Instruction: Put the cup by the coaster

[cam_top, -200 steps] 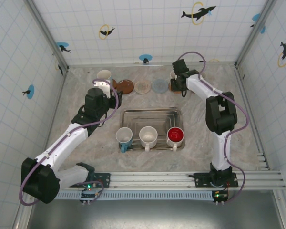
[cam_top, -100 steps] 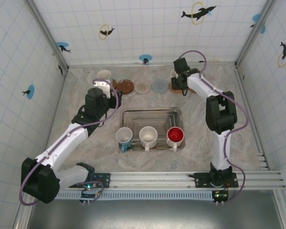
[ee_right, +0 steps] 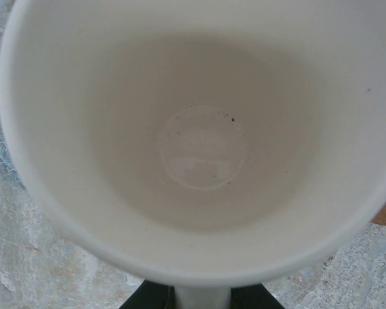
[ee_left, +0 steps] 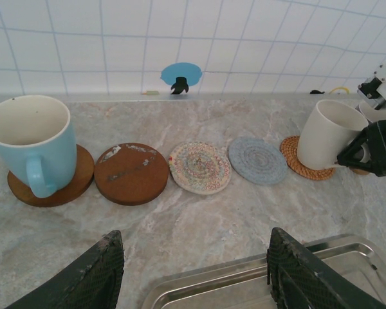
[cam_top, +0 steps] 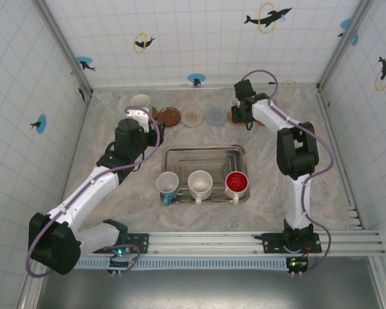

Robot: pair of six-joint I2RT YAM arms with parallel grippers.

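Mug (ee_left: 331, 135), white and empty, is pinched by its handle between the closed fingers of our right gripper (ee_left: 367, 151). It leans to the right over the rattan coaster (ee_left: 294, 161), and we cannot tell whether its base touches the weave. If we let go while it leans, we judge it could rock off the coaster's edge or topple over. Opening too little could drag the handle along. Our left gripper (ee_left: 196, 270) hangs with fingers apart and empty above the steel tray (ee_left: 231, 283).
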